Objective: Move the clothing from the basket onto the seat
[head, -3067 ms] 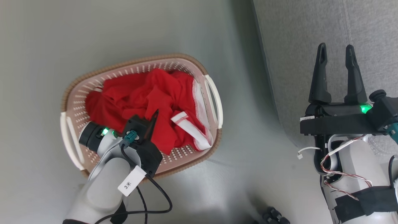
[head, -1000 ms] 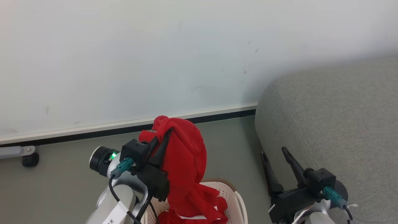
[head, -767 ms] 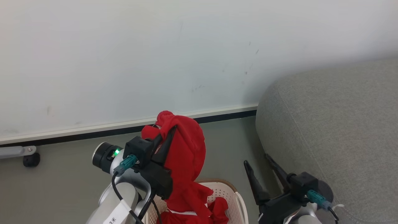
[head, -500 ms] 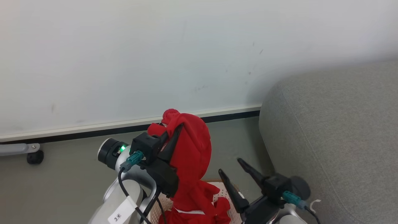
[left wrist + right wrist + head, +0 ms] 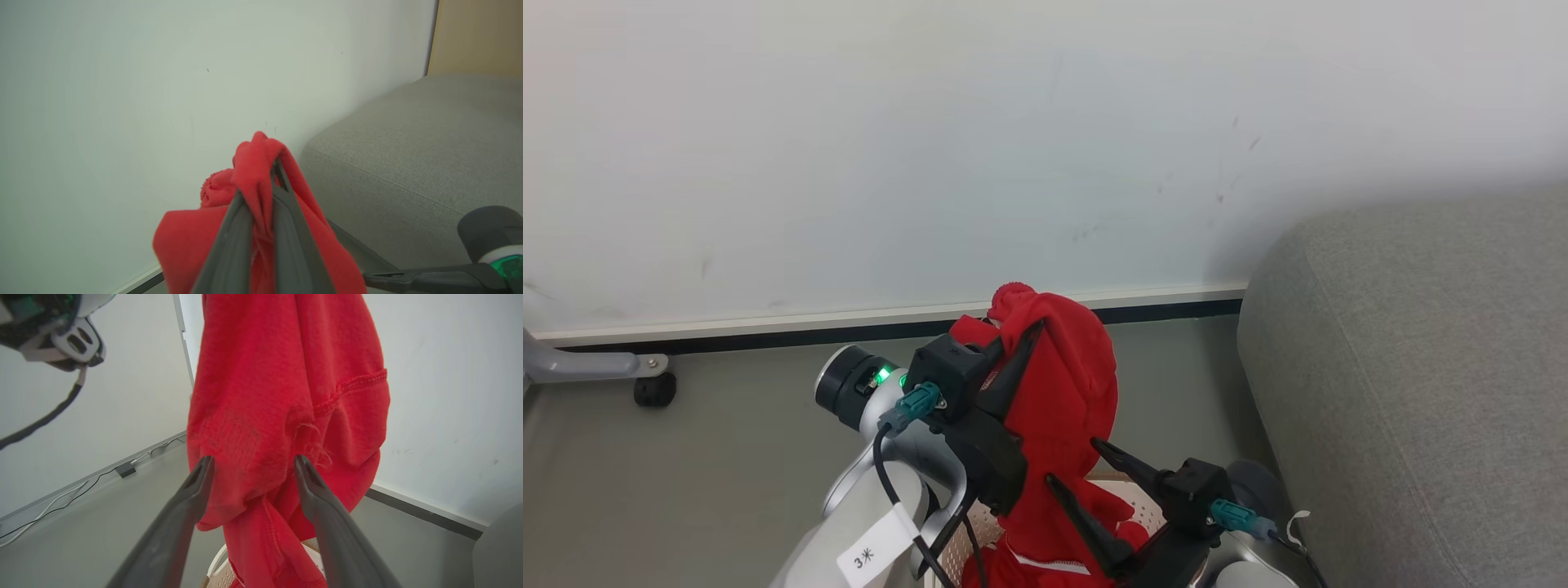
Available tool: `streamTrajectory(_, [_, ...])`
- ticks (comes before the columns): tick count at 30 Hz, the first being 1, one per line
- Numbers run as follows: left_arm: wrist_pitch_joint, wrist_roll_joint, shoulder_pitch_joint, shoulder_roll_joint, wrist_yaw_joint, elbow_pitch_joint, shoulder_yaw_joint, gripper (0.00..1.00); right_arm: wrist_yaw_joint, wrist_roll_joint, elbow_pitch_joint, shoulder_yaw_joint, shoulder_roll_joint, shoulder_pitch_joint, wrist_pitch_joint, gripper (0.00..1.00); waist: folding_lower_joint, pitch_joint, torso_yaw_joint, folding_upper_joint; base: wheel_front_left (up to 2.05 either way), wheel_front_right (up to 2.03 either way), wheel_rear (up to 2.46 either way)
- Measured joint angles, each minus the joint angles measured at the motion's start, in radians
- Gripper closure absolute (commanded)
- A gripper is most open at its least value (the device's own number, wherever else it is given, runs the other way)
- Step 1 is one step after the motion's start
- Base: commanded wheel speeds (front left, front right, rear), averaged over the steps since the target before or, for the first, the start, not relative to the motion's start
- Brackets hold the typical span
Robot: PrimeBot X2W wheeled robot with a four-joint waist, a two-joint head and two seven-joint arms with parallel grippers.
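Above the basket (image 5: 1141, 508), my left gripper (image 5: 1031, 333) pinches the clothing (image 5: 1062, 384), whose tail still dips inside; my right gripper (image 5: 253, 458) (fingers wide apart, nothing held) has just swung over from beside the seat (image 5: 1421, 367) to reach the hanging part. I expect a second grip next.
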Motion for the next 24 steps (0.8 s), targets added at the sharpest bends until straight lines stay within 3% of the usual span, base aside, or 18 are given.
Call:
streamTrajectory(13, [0.036, -0.01, -0.004, -0.002, 0.002, -0.053, -0.021, 1.0, -0.002, 0.109, 0.075, 0.126, -0.001, -0.116, 0.011, 0.0, 0.0, -0.003, 0.024, 0.0, 0.0, 0.0, 0.0])
streamTrajectory(17, [0.044, -0.022, -0.003, -0.004, 0.002, -0.072, -0.032, 1.0, -0.019, 0.159, 0.08, 0.151, -0.001, -0.151, 0.017, 0.0, 0.0, -0.002, 0.026, -0.0001, 0.0, 0.0, 0.0])
streamTrajectory(19, [0.049, -0.038, -0.003, -0.004, 0.002, -0.08, -0.033, 1.0, -0.024, 0.178, 0.083, 0.165, -0.001, -0.162, 0.017, 0.67, 0.0, -0.001, 0.026, 0.0, 0.0, 0.0, 0.0])
streamTrajectory(20, [0.052, -0.041, -0.001, -0.004, 0.002, -0.083, -0.034, 1.0, -0.026, 0.191, 0.084, 0.171, -0.001, -0.166, 0.017, 0.91, 0.0, -0.001, 0.025, 0.0, 0.0, 0.0, 0.0])
streamTrajectory(21, [0.052, -0.044, 0.0, -0.005, 0.002, -0.085, -0.034, 1.0, -0.032, 0.203, 0.086, 0.177, -0.001, -0.167, 0.017, 1.0, 0.0, -0.001, 0.025, 0.0, 0.0, 0.0, 0.0])
streamTrajectory(24, [0.058, -0.046, 0.015, -0.005, 0.003, -0.093, -0.033, 1.0, -0.039, 0.221, 0.103, 0.188, -0.001, -0.167, 0.017, 1.0, 0.0, 0.0, 0.021, 0.0, 0.0, 0.0, 0.0])
